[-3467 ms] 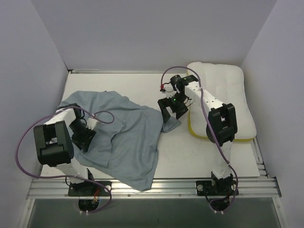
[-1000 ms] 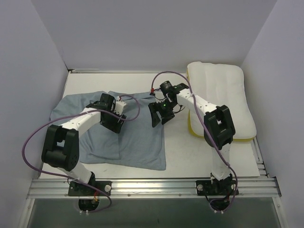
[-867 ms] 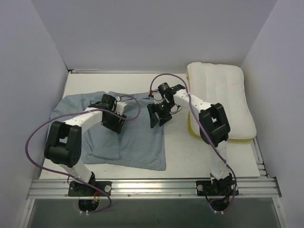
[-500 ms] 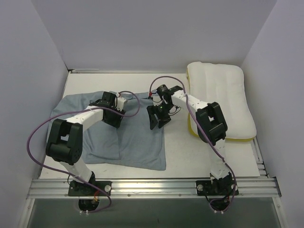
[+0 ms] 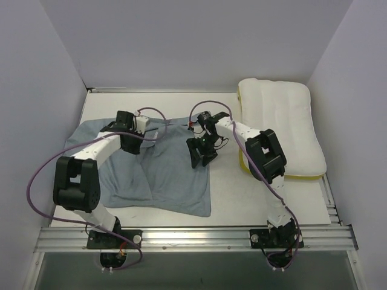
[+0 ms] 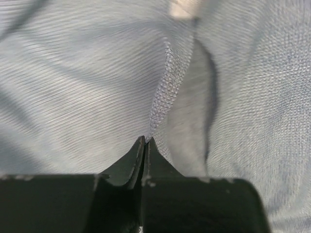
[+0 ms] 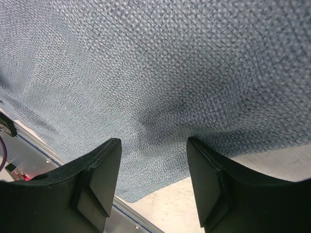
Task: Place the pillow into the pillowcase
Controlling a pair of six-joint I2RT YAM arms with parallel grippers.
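Observation:
The pale grey-blue pillowcase (image 5: 163, 175) lies flat on the left half of the table, with fresh creases running toward my left gripper (image 5: 130, 144). In the left wrist view the left gripper (image 6: 145, 141) is shut, and a raised fold of the pillowcase (image 6: 170, 87) runs up from its tips. My right gripper (image 5: 202, 156) hovers over the cloth's right edge. In the right wrist view the right gripper (image 7: 154, 170) is open over the pillowcase (image 7: 160, 63), with nothing between its fingers (image 7: 97, 179). The white pillow (image 5: 281, 130) with a yellow band lies at the far right, untouched.
Bare white table (image 5: 242, 199) shows between the pillowcase and the pillow. A metal rail (image 5: 199, 237) runs along the near edge. Pale walls close in the left, back and right sides. Purple cables loop over both arms.
My left gripper has closed on a fold of the pillowcase and moved up and toward the back, pulling creases into the cloth. The right gripper shifted slightly and stays open.

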